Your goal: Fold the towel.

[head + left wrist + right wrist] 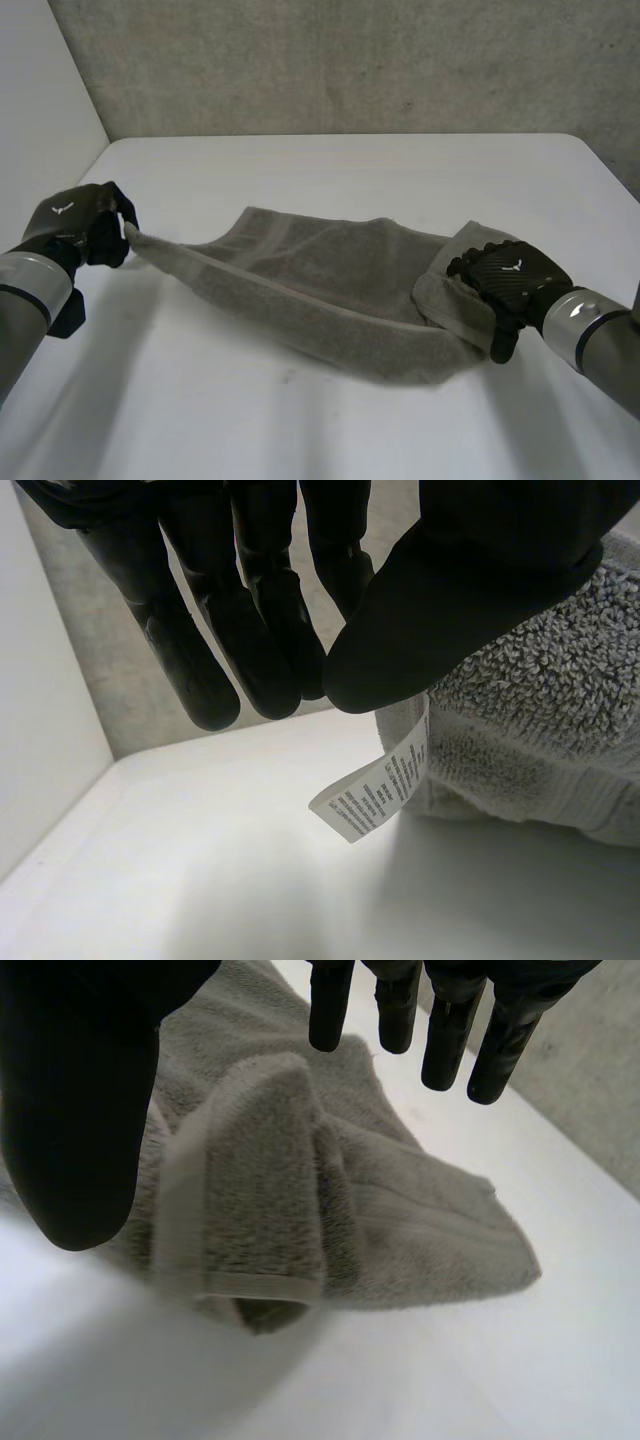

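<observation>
At the towel's left corner, the left hand [80, 225] pinches the cloth and holds that corner raised off the white table [350, 170]. Its wrist view has the thumb pressed to the fingertips with the pinched edge hidden behind the thumb, and adds a white care label [375, 790] dangling just below. The grey towel [310, 290] sags across the table's middle. Over its doubled-up right end is the right hand [505, 270], fingers straight and spaced, thumb apart, the fold under its palm. Contact there is hard to make out.
</observation>
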Tool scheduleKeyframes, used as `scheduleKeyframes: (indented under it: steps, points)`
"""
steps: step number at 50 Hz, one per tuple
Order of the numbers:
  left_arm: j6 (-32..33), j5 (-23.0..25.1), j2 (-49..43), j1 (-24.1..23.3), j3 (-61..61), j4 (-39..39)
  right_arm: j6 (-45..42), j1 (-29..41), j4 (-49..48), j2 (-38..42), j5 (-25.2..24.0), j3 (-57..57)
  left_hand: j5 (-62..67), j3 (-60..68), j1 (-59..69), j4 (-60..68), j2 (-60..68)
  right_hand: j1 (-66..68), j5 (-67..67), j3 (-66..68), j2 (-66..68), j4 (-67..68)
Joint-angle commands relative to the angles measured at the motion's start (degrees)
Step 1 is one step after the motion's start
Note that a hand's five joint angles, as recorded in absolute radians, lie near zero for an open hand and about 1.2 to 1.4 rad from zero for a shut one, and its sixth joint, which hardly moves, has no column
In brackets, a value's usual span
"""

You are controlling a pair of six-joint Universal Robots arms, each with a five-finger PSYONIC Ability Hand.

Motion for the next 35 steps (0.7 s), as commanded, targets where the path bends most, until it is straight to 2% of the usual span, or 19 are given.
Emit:
scheduleKeyframes:
  steps: [1,3,4,5,6,7,9,11,19,31,35]
  points:
    - [0.11,0.14,-2.92,2.28,-0.58,2.48,0.47,1.25,-9.67,1.10,0.69,3.22,10.75,10.27,11.44,10.26,10.17,1.25,1.24,3.10,3.15,3.31]
    - [0.11,0.14,-3.37,2.81,-1.11,2.48,0.47,1.25,-10.46,1.10,0.69,3.66,10.75,10.27,11.44,10.26,10.17,1.25,1.24,3.10,3.15,3.31]
    - [0.11,0.49,-3.63,2.98,-2.15,2.31,0.47,1.25,-10.89,1.19,0.77,3.92,0.61,0.13,1.31,0.12,0.03,1.25,1.24,3.10,3.15,3.31]
    - [0.11,0.49,-3.63,2.99,-2.16,2.31,0.56,1.25,-11.16,1.36,0.77,4.10,0.51,0.03,1.21,0.02,-0.07,1.25,1.24,3.10,3.15,3.31]
    - [0.20,1.28,-3.63,3.07,-3.47,2.31,0.56,1.25,-11.16,1.36,0.77,4.10,-31.96,-32.45,-31.27,-32.45,-32.54,1.25,1.24,3.10,3.15,3.31]
    - [0.64,2.50,-3.54,3.07,-4.70,2.14,0.56,1.25,-11.16,1.63,0.77,4.19,-54.77,-55.25,-54.07,-55.26,-55.35,1.08,1.08,2.93,2.98,3.14]
    - [1.95,3.99,-3.37,2.99,-5.76,2.05,0.91,1.25,-11.16,1.89,0.69,4.27,-55.00,-55.48,-54.31,-55.49,-55.58,1.08,1.08,2.93,2.98,3.14]
    - [6.68,6.54,-2.67,2.99,-7.87,2.13,1.52,1.25,-11.16,2.15,0.69,4.36,-55.67,-56.15,-54.97,-56.16,-56.25,1.08,1.08,2.93,2.98,3.14]
    - [16.72,8.40,-1.61,2.81,-11.30,2.66,1.70,1.25,-11.16,2.68,0.69,4.54,-57.68,-58.16,-56.99,-58.17,-58.26,0.91,0.91,2.76,2.81,2.97]
    - [19.01,8.31,-0.73,1.76,-14.99,2.57,1.70,1.16,-11.25,2.77,0.60,5.33,-55.84,-56.32,-55.15,-56.33,-56.42,0.58,0.57,2.43,2.48,2.64]
    - [21.99,8.31,1.90,1.40,-17.62,2.48,1.70,1.16,-11.25,2.77,0.60,5.51,-54.00,-54.48,-53.30,-54.49,-54.58,0.57,0.57,2.42,2.47,2.63]
